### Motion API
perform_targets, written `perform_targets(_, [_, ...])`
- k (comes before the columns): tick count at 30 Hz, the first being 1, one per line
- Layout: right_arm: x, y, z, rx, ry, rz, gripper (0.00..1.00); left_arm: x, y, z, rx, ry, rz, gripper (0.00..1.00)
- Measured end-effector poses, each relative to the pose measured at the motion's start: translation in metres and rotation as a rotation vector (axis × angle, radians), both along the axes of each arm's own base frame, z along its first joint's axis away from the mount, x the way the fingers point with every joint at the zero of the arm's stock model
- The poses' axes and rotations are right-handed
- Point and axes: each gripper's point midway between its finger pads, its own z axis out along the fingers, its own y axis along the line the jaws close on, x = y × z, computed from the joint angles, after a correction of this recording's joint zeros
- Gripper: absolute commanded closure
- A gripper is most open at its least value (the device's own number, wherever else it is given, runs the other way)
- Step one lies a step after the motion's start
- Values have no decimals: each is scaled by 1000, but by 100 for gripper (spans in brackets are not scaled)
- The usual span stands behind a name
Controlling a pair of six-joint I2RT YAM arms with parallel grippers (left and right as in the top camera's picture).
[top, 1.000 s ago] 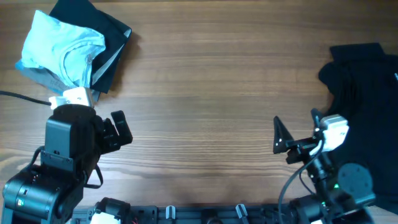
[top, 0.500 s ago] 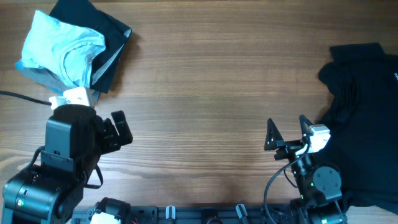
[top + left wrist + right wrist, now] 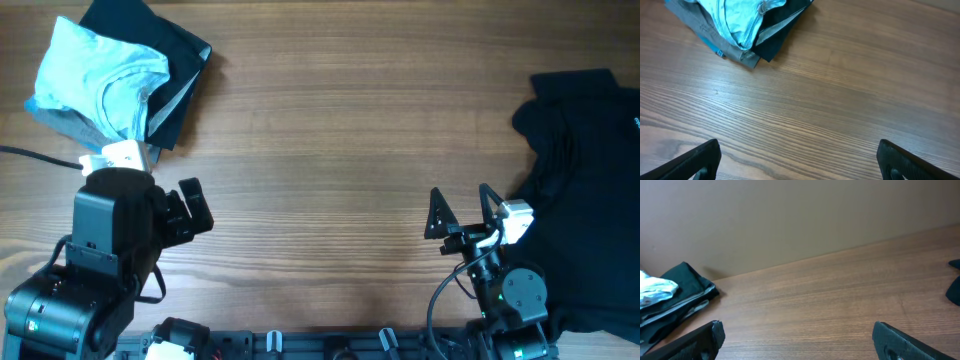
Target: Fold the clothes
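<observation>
Pale-blue T-shirt (image 3: 100, 70) sits loosely bunched at the far left corner of the wooden table (image 3: 340, 120), resting on a folded stack of black and grey clothes (image 3: 185, 50). The left wrist view shows the same pile at its top edge. Just below the stack the left gripper (image 3: 195, 207) hangs over bare wood, its fingers (image 3: 695, 162) spread wide with nothing between them. Well apart, across the table, the right gripper (image 3: 463, 212) stands with its two fingers parted and empty too, just beside a rumpled heap of black clothing (image 3: 585, 150) that fills the right edge
</observation>
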Motion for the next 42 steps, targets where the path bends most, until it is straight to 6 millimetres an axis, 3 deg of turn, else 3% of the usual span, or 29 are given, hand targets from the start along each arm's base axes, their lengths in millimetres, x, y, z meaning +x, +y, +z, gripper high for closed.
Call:
perform_targets(20, [3, 1, -12, -5, 52, 0, 0, 0, 1, 1, 2, -6, 4, 0])
perform_targets(23, [3, 1, -12, -6, 54, 0, 0, 9, 9, 15, -6, -95, 52, 0])
perform_targets(26, [3, 1, -12, -5, 54, 0, 0, 23, 24, 40, -52, -278, 135, 0])
perform_targets(29, [3, 1, -12, -6, 55, 0, 0, 29, 34, 52, -98, -441, 181, 0])
perform_targets(33, [3, 1, -12, -5, 55, 0, 0, 31, 35, 32, -140, -553, 171, 0])
perform_targets(40, [3, 1, -13, -6, 55, 0, 0, 25, 21, -44, -190, -574, 92, 0])
perform_targets(42, [3, 1, -13, -6, 56, 0, 0, 24, 18, -43, -173, -629, 51, 0])
